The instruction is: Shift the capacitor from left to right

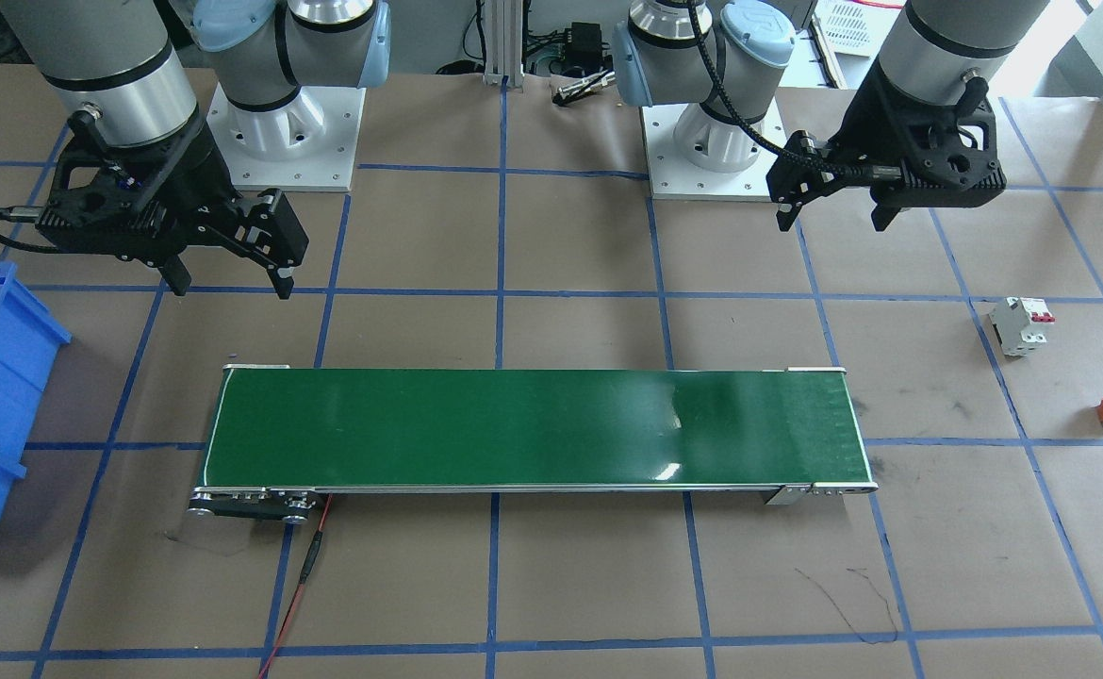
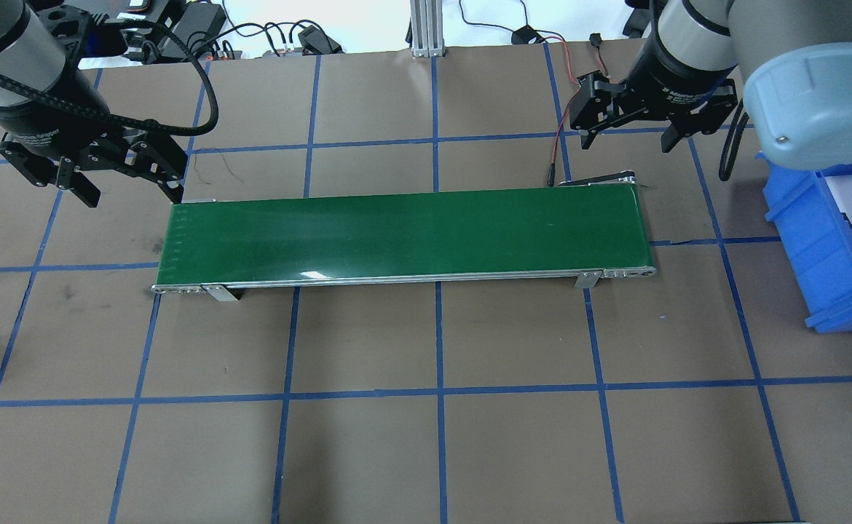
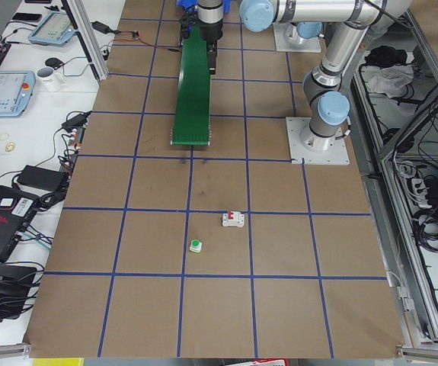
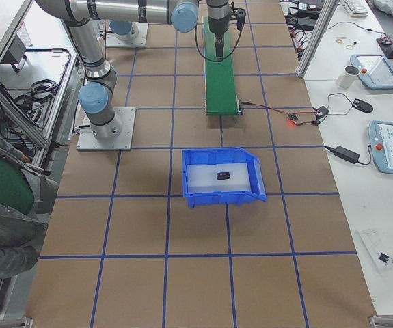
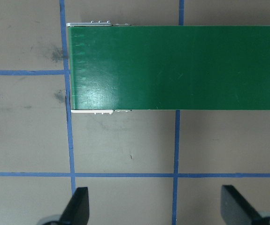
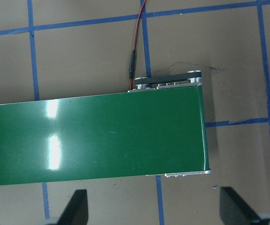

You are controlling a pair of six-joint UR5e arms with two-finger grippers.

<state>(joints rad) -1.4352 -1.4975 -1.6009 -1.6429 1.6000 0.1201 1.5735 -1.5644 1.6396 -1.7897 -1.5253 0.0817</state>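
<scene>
Left gripper point(image 2: 133, 196): pointing straight down, raised well above table by left end of long green conveyor belt point(image 2: 404, 233). Fingers spread wide, nothing between them. Right gripper point(image 2: 626, 144): same downward pose, raised by belt's right end, fingers likewise apart, empty. Small black stubby capacitor point(image 4: 222, 175): lying on white floor of blue plastic bin point(image 4: 223, 199), well beyond belt's right end. Long axis crosswise to belt's length; which end faces which way too small to tell.
</scene>
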